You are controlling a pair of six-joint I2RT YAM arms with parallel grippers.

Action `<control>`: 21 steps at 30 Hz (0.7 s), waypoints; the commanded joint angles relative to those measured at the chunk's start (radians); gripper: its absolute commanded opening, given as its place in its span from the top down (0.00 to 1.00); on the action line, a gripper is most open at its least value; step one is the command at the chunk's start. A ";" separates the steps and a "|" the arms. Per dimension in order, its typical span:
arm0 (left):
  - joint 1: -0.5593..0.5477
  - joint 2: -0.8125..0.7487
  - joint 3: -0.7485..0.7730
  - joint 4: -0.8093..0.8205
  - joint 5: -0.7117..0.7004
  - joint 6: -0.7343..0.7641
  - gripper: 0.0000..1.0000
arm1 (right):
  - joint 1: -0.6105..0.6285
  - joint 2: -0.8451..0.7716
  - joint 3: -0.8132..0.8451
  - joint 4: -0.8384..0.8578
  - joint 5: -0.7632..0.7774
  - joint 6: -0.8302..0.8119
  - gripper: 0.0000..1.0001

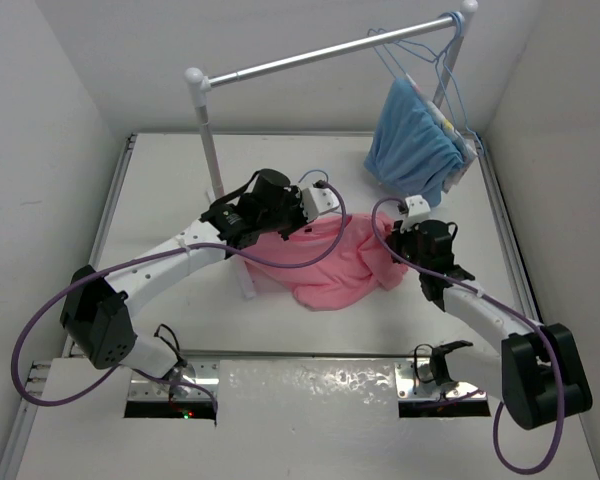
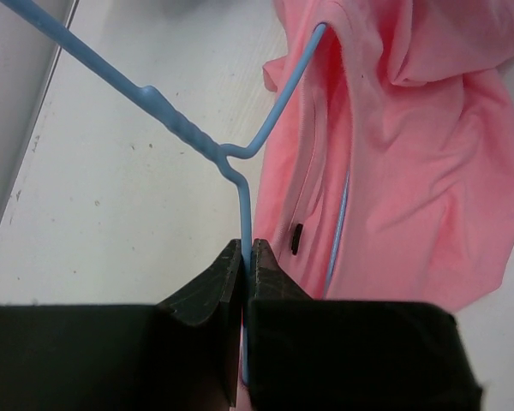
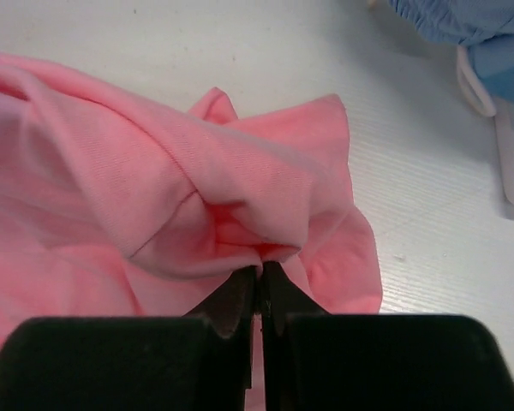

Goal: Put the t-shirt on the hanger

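- The left gripper (image 2: 247, 250) is clamped tight on the hanger (image 2: 184, 128), pinching the blue wire just below the twisted neck. Gripping there, as I judge it, keeps the frame from swinging. It also leaves the hook free, pointing away from the cloth.
- The t-shirt (image 2: 428, 163) lies crumpled on the table (image 1: 310, 320) between the 2 arms, near the middle of the surface and touching the hanger.
- 1 shoulder of the hanger runs into the shirt's opening, and a stretch of blue wire shows inside it lower down. The frame therefore sits partly inside the garment; how far the rest of it reaches I cannot tell.
- The right gripper (image 3: 261, 272) is closed on a fold at the shirt's far-right side, where the pink cloth puckers toward its tips. That pinch looks meant to let the arm draw the fabric along while the other arm anchors the frame.
- By my reading the task is about midway, since the shirt is bunched rather than spread over both shoulders of the hanger.
- The rail (image 1: 330, 55) on white posts carries a light-blue garment (image 1: 415, 140) at the far right, well apart from the pink shirt.
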 commanded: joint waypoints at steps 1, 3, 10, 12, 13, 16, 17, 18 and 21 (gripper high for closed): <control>0.002 -0.039 0.010 0.042 -0.013 0.015 1.00 | -0.005 -0.061 0.013 0.052 -0.029 -0.021 1.00; 0.002 -0.042 -0.004 0.049 -0.043 0.045 1.00 | -0.017 -0.078 0.030 0.006 0.061 -0.034 1.00; 0.002 -0.065 -0.082 0.037 -0.093 0.163 1.00 | -0.088 -0.102 0.180 -0.206 0.197 -0.029 1.00; 0.001 -0.087 -0.082 0.039 -0.076 0.165 1.00 | -0.089 -0.091 0.198 -0.235 0.212 -0.044 1.00; 0.002 -0.093 -0.081 0.046 -0.065 0.156 1.00 | -0.088 -0.083 0.208 -0.240 0.211 -0.051 1.00; 0.002 -0.105 -0.050 0.048 -0.080 0.104 1.00 | -0.088 -0.056 0.220 -0.266 0.227 -0.063 1.00; 0.002 -0.110 -0.046 0.046 -0.079 0.095 1.00 | -0.088 -0.046 0.220 -0.275 0.232 -0.071 1.00; 0.002 -0.113 -0.044 0.046 -0.076 0.091 1.00 | -0.088 -0.043 0.225 -0.282 0.231 -0.078 1.00; 0.002 -0.124 -0.043 0.045 -0.056 0.079 1.00 | -0.088 -0.026 0.267 -0.363 0.227 -0.092 0.31</control>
